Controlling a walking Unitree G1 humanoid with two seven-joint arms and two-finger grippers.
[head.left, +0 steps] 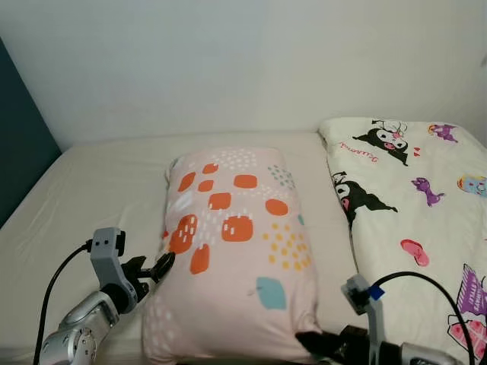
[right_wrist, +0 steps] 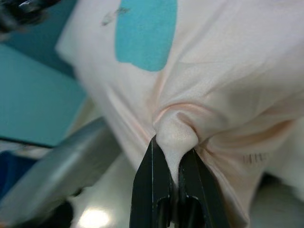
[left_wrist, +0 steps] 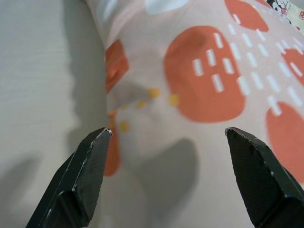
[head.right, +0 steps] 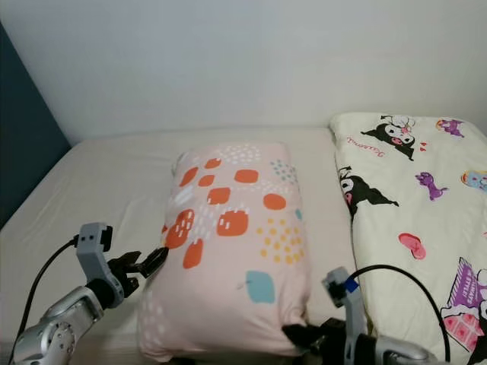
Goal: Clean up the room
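Our right gripper pinches the pillow's near corner, which lies on the bed. Our left gripper, fingers spread, seems just beside its left edge.

Left gripper low at left, fingers spread wide; right gripper low at right, fingers pinched on pillow corner
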